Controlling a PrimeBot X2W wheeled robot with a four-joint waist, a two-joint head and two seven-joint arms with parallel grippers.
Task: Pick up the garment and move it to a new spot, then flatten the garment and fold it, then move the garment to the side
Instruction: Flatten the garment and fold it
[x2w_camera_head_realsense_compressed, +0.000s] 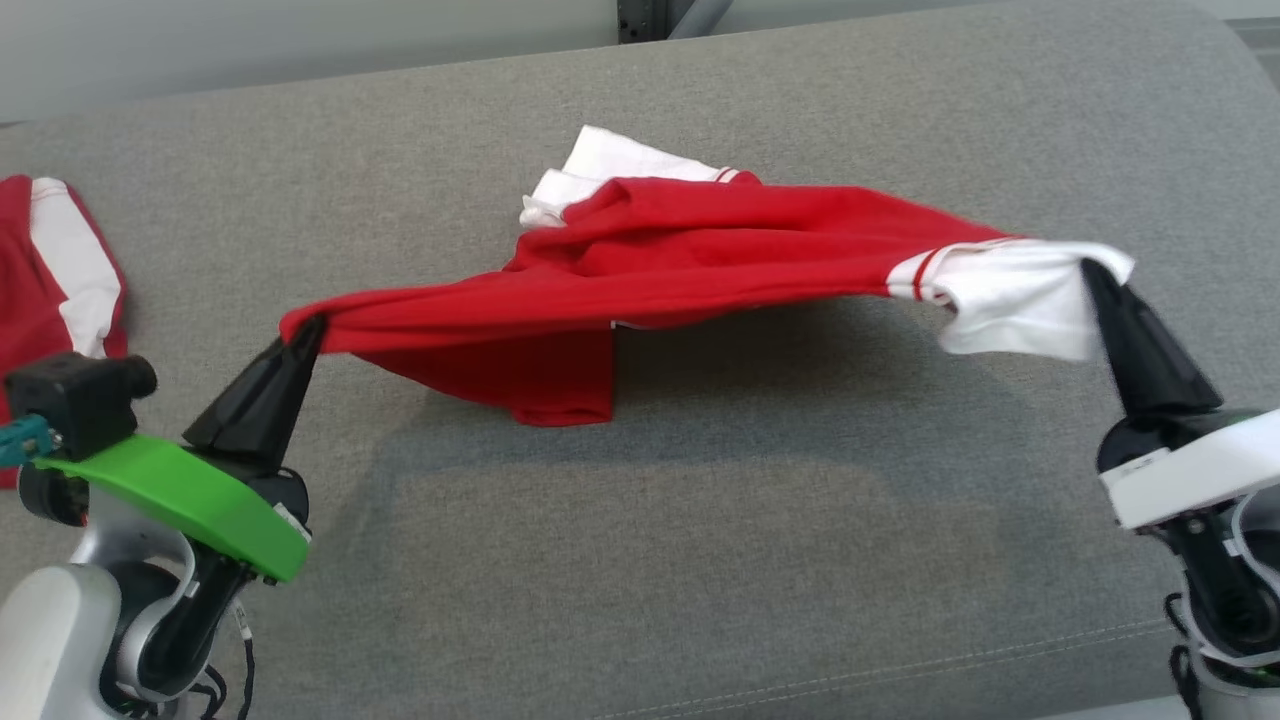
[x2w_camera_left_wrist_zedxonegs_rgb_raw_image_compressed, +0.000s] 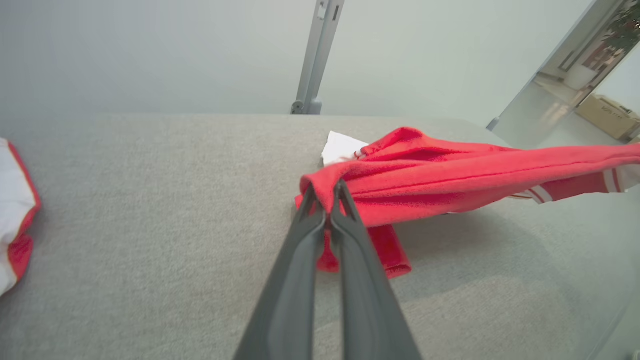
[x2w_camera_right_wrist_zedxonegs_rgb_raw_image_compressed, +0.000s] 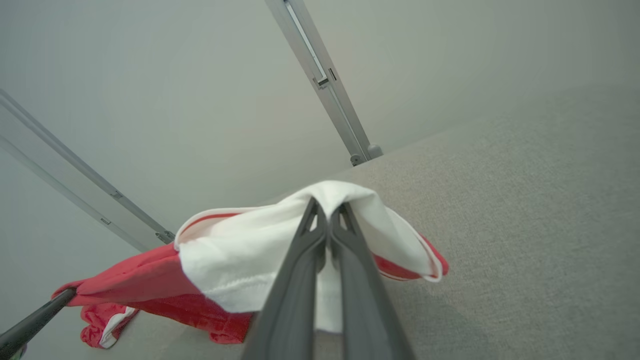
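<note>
Holding the garment (x2w_camera_head_realsense_compressed: 680, 260) strung over the grey cushion (x2w_camera_head_realsense_compressed: 700, 560), your left gripper (x2w_camera_head_realsense_compressed: 308, 332) and right gripper (x2w_camera_head_realsense_compressed: 1092, 270) each clamp an end.

Red jersey garment (x2w_camera_head_realsense_compressed: 700, 250) with white, red-striped sleeve ends, strung up by two corners.

It hung stretched in a sagging band above the grey fabric surface (x2w_camera_head_realsense_compressed: 700, 560). Its red end on the left was pinched in the closed left gripper (x2w_camera_head_realsense_compressed: 305, 335). Its white sleeve end on the right was pinched in the closed right gripper (x2w_camera_head_realsense_compressed: 1095, 270), with loose white cloth drooping beside the grip. The middle was bunched into long folds, and a red flap reached down to the surface below. A second white sleeve end lay on the surface at the far side.
</note>
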